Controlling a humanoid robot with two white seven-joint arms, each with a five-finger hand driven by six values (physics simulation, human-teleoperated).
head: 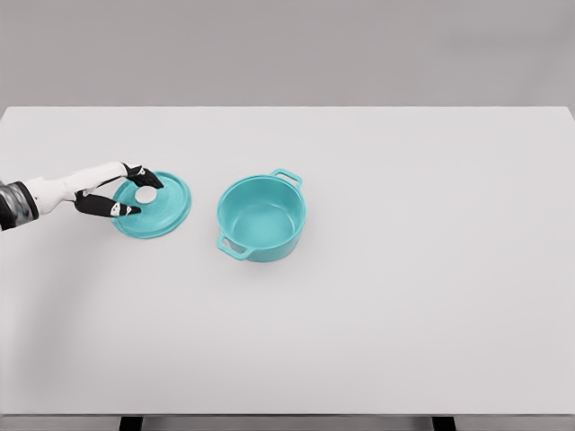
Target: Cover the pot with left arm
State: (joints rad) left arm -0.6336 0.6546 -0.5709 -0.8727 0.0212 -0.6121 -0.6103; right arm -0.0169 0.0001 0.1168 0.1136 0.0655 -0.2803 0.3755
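On the left part of the white desk [404, 296], nearer its far edge than its near one, a teal lid [166, 211] lies flat with a small white knob [145, 194] at its middle. Beside it, toward the desk's centre and a short gap away, stands the teal pot [261, 218], upright and uncovered, its inside bare. One loop handle points toward the far right corner, the other toward the near left corner. Lid and pot do not touch.

From the left edge of the desk comes the left arm, white with a dark cuff, and the left hand [112, 192] reaches over the lid's left side. Its black-tipped fingers [121, 209] are spread in a loose pinch around the knob: one set passes on the far side of it, another on the near side. The tips sit just beside the knob, but whether they press on it cannot be told from this view; the lid appears to rest on the desk.

No writing, brand or label shows on the pot, the lid or the desk. Nothing lies between lid and pot. Behind the far edge runs a plain grey wall [287, 49], and two dark legs [131, 423] show under the near edge.
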